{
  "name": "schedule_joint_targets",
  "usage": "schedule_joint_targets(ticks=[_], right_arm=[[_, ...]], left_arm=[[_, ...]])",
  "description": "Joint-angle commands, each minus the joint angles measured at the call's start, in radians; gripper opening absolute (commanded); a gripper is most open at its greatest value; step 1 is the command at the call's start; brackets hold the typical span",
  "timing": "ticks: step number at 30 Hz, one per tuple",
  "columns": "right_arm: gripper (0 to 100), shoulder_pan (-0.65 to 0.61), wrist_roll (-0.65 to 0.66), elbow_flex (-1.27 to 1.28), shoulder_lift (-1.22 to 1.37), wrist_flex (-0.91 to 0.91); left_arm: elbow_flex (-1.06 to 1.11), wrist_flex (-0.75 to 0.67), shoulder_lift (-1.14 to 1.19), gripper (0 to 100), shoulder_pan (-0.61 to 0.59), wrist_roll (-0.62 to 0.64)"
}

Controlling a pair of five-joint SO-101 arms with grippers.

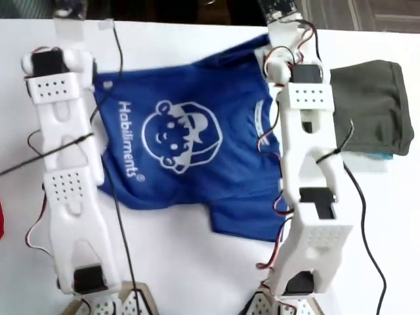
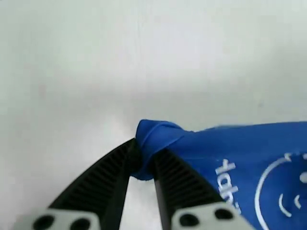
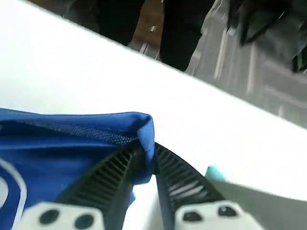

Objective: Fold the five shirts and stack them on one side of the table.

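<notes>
We've got the blue shirt spread print-up mid table, no finished fold yet, as far as we can tell. Left end effector is pinched tight on a bunched corner of it. Right end effector is clamped on another corner. Beside the blue shirt, on the right arm's side: a dark green shirt, already folded, w/ a teal edge under it, prob. a 2nd. So approx. 1–2 done, blue in progress, the rest to go.

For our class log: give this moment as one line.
left gripper: shut on blue shirt | right gripper: shut on blue shirt | grey shirt: folded, set aside
</notes>
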Motion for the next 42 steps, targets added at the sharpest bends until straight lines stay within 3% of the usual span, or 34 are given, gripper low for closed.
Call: schedule_joint_targets(ticks=[1,7,20,27,32,42], right_arm=[[1.8,0.007,-0.006,-0.057,0.018,0.071],[1.8,-0.001,-0.008,-0.057,0.028,0.128],[1.8,-0.004,-0.008,-0.055,0.031,0.128],[1.8,0.002,-0.008,-0.049,0.036,0.13],[1.8,0.002,-0.008,-0.049,0.031,0.13],[1.8,0.07,-0.003,-0.109,0.012,0.128]], left_arm=[[0.031,0.008,0.028,3,-0.017,-0.015],[0.03,0.078,0.075,3,-0.006,-0.017],[0.03,0.084,0.075,3,-0.005,-0.017],[-0.038,0.12,0.074,22,-0.02,-0.018],[-0.228,0.135,0.072,21,-0.058,-0.054],[-0.051,0.132,0.147,21,-0.043,-0.127]])
